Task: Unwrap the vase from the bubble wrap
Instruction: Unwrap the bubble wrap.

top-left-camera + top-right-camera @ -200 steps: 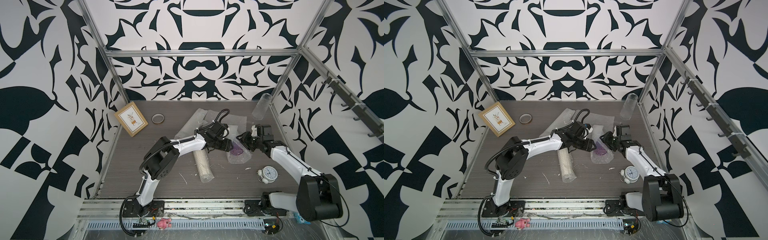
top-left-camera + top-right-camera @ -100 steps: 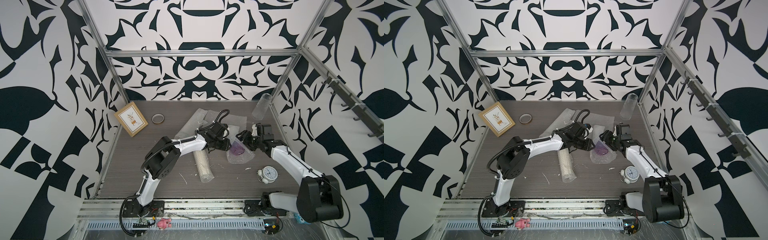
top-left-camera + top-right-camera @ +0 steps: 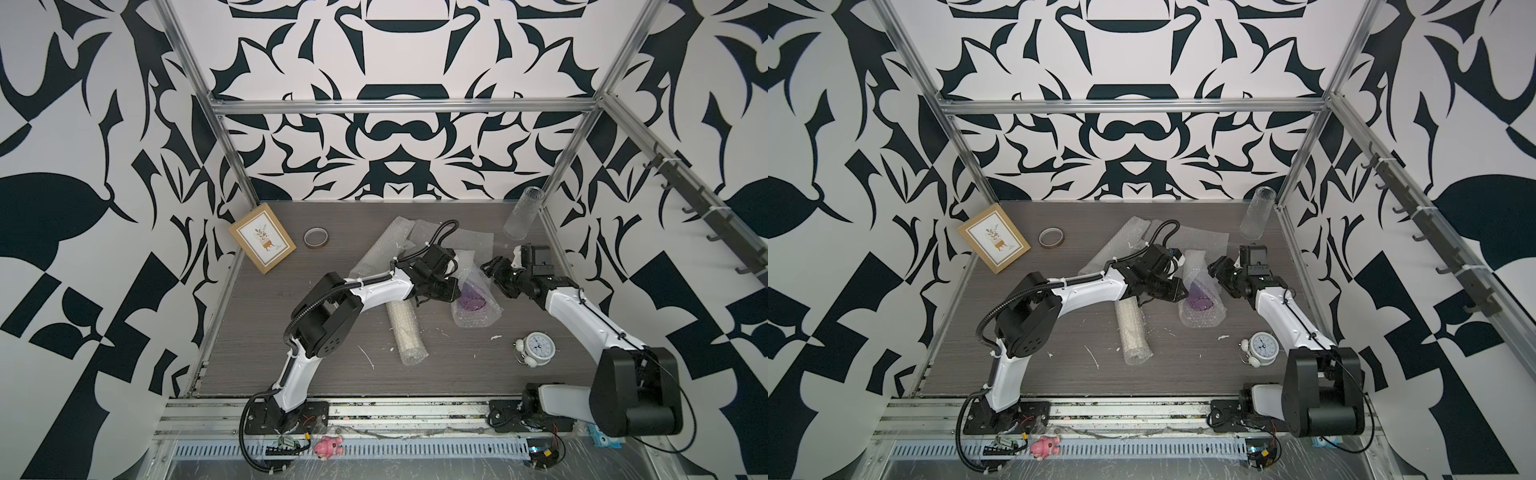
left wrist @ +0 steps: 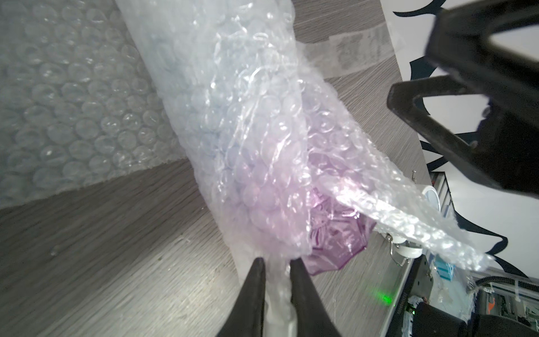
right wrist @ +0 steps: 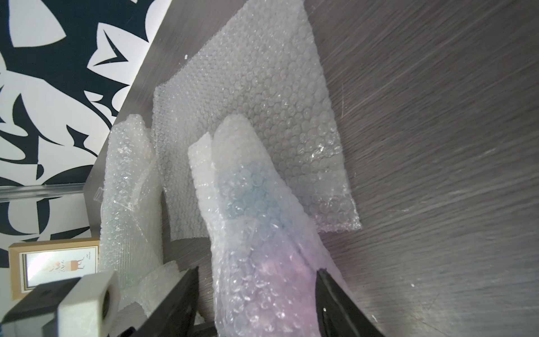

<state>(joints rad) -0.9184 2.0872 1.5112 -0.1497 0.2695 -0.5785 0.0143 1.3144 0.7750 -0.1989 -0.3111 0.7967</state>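
Observation:
The purple glass vase [image 3: 473, 298] lies on the table inside a crinkly bubble wrap [image 3: 478, 320] sleeve; its purple base [image 4: 341, 248] pokes out of the wrap's open end. My left gripper [image 4: 277, 271] is shut on a pinched flap of the bubble wrap [image 4: 256, 131] beside that base, and it shows in both top views [image 3: 453, 289] [image 3: 1179, 289]. My right gripper [image 5: 258, 287] is open, one finger on each side of the wrapped vase [image 5: 262, 262], with a gap at one finger. In a top view the right gripper [image 3: 492, 268] sits at the bundle's far right.
Loose bubble wrap sheets [image 3: 386, 245] lie flat behind the arms. A rolled bundle of wrap [image 3: 405, 330] lies in front. A picture frame [image 3: 262, 240] and tape roll [image 3: 316, 237] sit back left, a tall clear glass cylinder [image 3: 519, 218] back right, an alarm clock [image 3: 538, 347] front right.
My left jaws have closed onto the wrap's flap. My right jaws have widened around the wrapped vase. Both arms have stayed near the bundle.

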